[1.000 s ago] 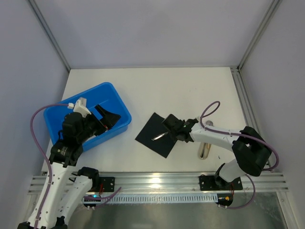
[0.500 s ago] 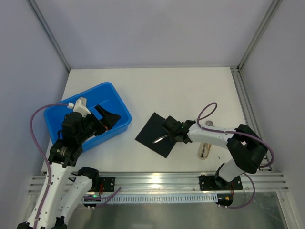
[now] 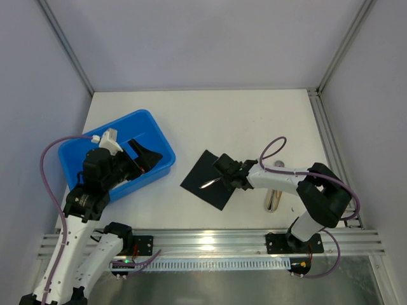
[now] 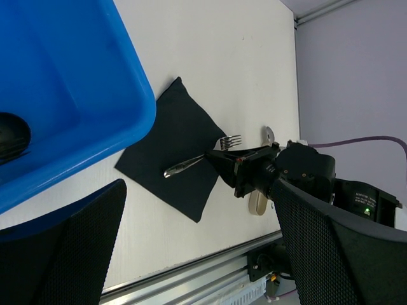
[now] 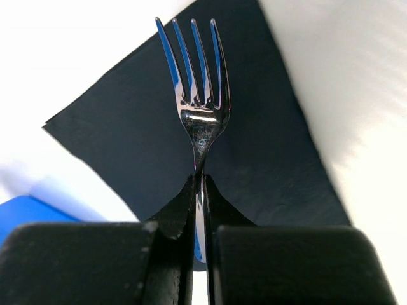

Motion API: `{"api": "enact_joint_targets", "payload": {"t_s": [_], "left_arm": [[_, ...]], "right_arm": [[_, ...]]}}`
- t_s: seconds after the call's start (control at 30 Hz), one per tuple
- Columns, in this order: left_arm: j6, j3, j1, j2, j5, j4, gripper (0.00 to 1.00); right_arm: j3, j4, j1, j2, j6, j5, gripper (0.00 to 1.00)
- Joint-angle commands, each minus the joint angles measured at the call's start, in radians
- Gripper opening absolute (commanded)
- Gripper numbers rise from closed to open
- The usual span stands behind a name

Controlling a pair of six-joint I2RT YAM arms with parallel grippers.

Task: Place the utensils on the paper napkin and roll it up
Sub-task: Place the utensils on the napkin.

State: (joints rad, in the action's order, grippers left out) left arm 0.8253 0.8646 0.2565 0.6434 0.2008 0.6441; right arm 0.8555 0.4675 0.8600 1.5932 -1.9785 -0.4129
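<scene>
Carried slightly leftward over the last second, the fork [image 3: 210, 183] now sits a touch farther over the paper napkin [image 3: 198, 170], and the right arm's elbow has swung in with it. The left arm has not changed.

The fork [image 5: 198, 121] is pinched at its neck, just below the four tines, by the right gripper [image 5: 198, 190], whose jaws are pressed tight against the metal. In the left wrist view the fork [image 4: 191, 162] lies slantwise above the napkin [image 4: 168, 133], handle toward the blue tub and tines toward the far right, with the right gripper [image 4: 215, 157] reaching in from the right. Whether the handle end touches the paper cannot be told.

The napkin [image 5: 121, 127] is a flat black square, unrolled and turned like a diamond on the white table [image 3: 241, 121], just right of the blue tub [image 3: 160, 135] without touching it.

Right of the napkin, partly under the right forearm, lies a shiny metal utensil; a silver rounded end [image 4: 269, 133] shows just beyond it, too small to identify.

The left gripper [image 3: 143, 155] hangs over the tub [image 4: 95, 76] with its fingers [image 4: 70, 248] spread wide, holding nothing.
</scene>
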Motion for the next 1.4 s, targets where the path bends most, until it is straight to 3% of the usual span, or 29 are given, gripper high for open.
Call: {"api": "enact_joint_targets", "payload": {"t_s": [0.0,0.4,1.1,1.37], "left_arm": [[-0.025,0.044,0.009,0.002,-0.006,-0.003,0.98],[-0.034,0.073,0.036,0.018,-0.034,0.014,0.98],[-0.052,0.079,0.075,0.027,-0.055,0.023,0.99],[-0.092,0.071,0.078,0.024,0.017,0.009,0.98]], "right_arm": [[0.050,-0.013,0.002,-0.004,-0.511,-0.059,0.04],[0.000,-0.067,0.004,-0.013,-0.684,-0.079,0.04],[0.024,-0.089,-0.006,0.039,-0.700,-0.132,0.04],[0.024,-0.084,-0.010,0.053,-0.698,-0.121,0.08]]}}
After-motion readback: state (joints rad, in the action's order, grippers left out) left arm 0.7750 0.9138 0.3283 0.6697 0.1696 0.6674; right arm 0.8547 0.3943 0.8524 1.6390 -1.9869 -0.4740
